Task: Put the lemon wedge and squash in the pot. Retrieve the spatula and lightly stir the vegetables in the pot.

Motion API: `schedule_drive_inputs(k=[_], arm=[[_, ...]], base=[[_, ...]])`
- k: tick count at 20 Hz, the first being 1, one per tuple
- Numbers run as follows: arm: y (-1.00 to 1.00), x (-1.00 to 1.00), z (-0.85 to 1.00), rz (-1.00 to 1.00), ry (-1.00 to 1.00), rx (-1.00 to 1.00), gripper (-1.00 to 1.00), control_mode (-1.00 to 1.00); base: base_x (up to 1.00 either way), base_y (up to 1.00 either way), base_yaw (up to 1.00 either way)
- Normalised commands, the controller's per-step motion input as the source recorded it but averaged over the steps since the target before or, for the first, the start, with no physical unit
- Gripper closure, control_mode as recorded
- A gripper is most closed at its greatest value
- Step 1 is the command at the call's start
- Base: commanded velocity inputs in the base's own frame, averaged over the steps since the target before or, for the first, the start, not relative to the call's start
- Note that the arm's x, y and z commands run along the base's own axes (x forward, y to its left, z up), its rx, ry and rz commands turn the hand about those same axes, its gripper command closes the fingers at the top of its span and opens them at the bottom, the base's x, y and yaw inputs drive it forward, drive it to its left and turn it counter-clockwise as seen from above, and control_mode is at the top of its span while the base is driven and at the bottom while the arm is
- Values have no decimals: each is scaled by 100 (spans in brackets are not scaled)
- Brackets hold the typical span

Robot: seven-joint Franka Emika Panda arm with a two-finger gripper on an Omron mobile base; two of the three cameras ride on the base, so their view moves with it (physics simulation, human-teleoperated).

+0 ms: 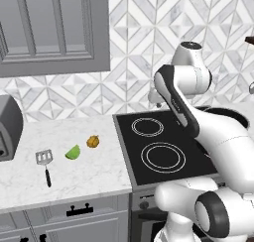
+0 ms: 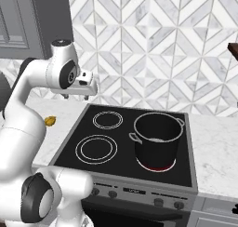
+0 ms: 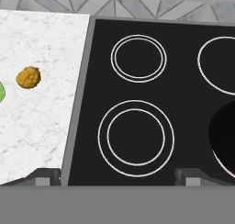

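The bright green lemon wedge (image 1: pixel 73 152) lies on the white marbled counter (image 1: pixel 74 179), just beside the lumpy orange squash (image 1: pixel 93 141). The spatula (image 1: pixel 45 164), slotted silver blade and thin black handle, rests to their left. The black pot (image 2: pixel 156 140) stands on the glossy cooktop's (image 2: pixel 107 149) front right ring. The claw (image 2: pixel 76 96) hangs open above the cooktop's left front part, holding nothing.
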Motion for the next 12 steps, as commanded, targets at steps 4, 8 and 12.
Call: schedule_drive_inputs(k=[4, 8, 12], arm=[[0, 0, 0, 0, 0, 0, -100, 100], [23, 9, -8, 0, 3, 0, -100, -100], [77, 0, -49, 1, 4, 2, -100, -100]], base=[[91, 3, -2], [14, 5, 0], [0, 0, 0]])
